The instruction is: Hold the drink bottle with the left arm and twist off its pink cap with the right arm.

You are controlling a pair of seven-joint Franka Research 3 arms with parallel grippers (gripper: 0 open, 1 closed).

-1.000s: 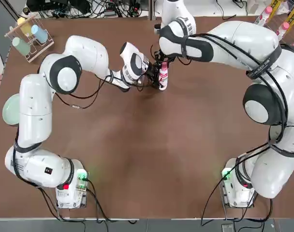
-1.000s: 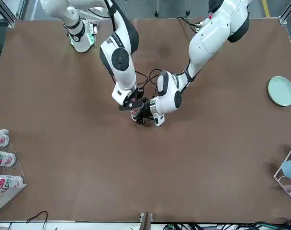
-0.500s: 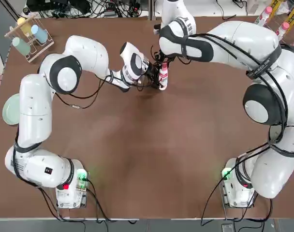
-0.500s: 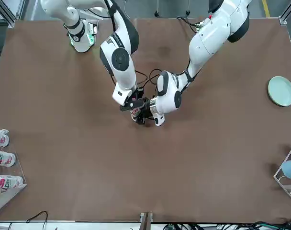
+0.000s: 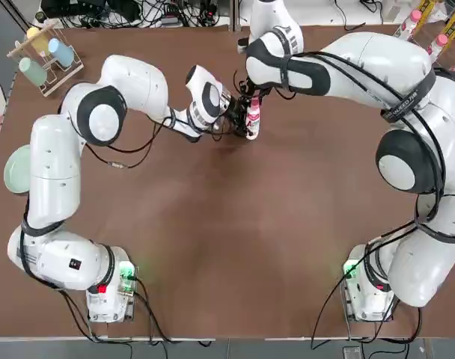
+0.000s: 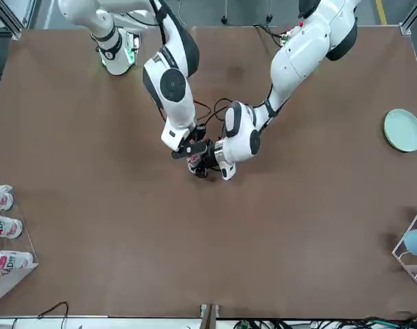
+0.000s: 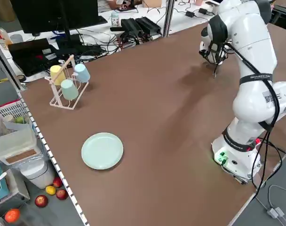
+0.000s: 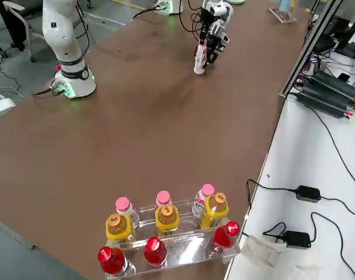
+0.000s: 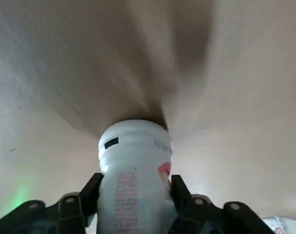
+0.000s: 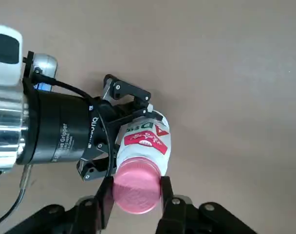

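Slim white plastic drink bottle (image 10: 146, 140) stands upper centre of the top view, its body clamped by the left gripper (image 10: 120, 131). Right gripper (image 10: 134, 195) is closed around the round pink cap (image 10: 136, 190). Step in hand: unscrewing. Next move calls for wrist rotation against a firm left hold.

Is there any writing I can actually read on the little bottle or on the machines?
"AD": red label of the drink bottle, gripped by the left claw; the rest of the label is unreadable.
Small grey print on the bottle in the left wrist view: too blurred.
White lettering on the left claw's black body: too small to read surely.
Pink cap, between the right claw's fingers: no writing.
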